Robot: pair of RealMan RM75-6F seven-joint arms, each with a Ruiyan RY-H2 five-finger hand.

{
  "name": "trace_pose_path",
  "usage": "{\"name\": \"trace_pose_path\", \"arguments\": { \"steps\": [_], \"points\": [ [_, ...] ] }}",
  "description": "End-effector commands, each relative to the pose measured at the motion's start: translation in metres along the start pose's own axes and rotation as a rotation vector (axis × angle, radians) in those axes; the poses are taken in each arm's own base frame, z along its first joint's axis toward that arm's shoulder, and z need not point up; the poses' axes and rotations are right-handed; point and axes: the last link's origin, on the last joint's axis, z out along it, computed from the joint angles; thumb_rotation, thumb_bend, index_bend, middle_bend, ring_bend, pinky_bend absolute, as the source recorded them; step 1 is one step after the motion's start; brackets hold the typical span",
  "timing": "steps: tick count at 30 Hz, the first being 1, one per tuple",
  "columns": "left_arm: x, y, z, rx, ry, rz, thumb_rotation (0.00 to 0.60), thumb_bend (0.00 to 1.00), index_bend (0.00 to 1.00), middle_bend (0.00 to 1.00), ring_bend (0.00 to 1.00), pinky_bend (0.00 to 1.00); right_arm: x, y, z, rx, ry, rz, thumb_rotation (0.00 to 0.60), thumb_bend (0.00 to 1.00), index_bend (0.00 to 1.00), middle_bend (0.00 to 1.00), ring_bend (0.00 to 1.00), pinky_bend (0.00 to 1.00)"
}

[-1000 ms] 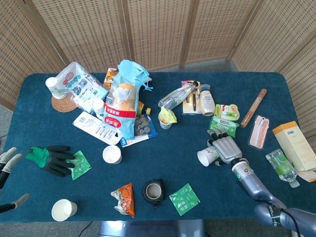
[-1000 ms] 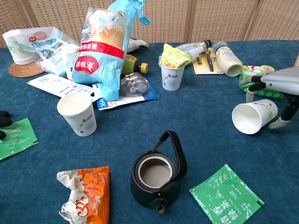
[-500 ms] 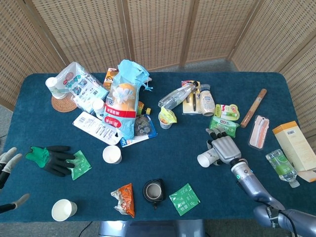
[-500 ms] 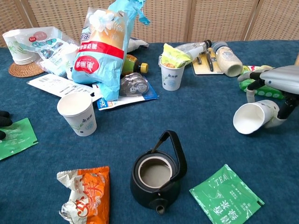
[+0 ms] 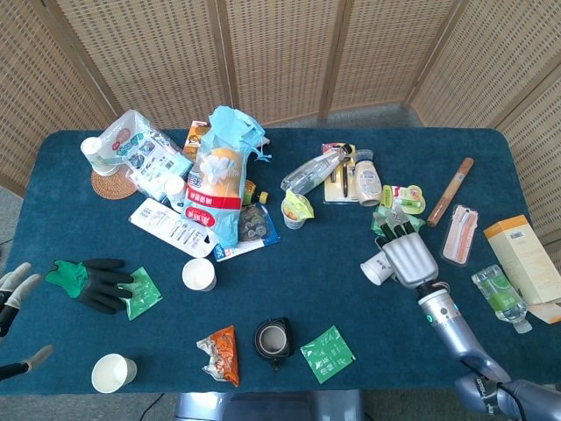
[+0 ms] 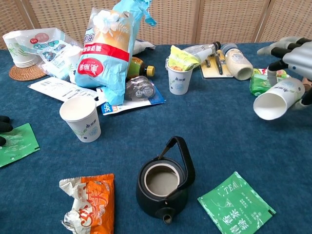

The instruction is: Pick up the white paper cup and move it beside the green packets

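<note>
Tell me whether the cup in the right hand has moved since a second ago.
Yes. The white paper cup, held by the right hand, has risen toward the green packets.

The right hand [image 5: 406, 257] has a broad, silver-grey metallic back with ridged, segmented black fingers [image 5: 395, 231] that turn pale grey toward the tips. A short black wrist ring with a small teal-green light [image 5: 431, 320] joins it to a slim, rounded forearm [image 5: 456, 334] of glossy blue-grey metal, which thickens into a bulkier grey joint [image 5: 487, 395]. In the chest view the same hand [image 6: 295, 56] looks smooth and pale silver. The left hand [image 5: 12, 282] shows light grey fingers with dark undersides.
</note>
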Motion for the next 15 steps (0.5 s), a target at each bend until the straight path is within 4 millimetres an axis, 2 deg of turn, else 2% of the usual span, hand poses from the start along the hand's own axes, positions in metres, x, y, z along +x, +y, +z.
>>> {"name": "trace_pose_path", "arguments": {
  "steps": [1,15],
  "points": [
    [0.0,0.0,0.0,0.0,-0.001,0.001,0.6,0.2,0.0,0.0,0.0,0.0,-0.005,-0.001,-0.003,0.009,0.047,-0.101,0.6,0.1,0.52,0.0,0.0,0.0],
    [0.0,0.0,0.0,-0.002,-0.002,-0.002,0.6,0.2,0.0,0.0,0.0,0.0,-0.018,0.0,-0.008,-0.009,0.149,-0.419,0.6,0.13,0.52,0.0,0.0,0.0]
  ]
}}
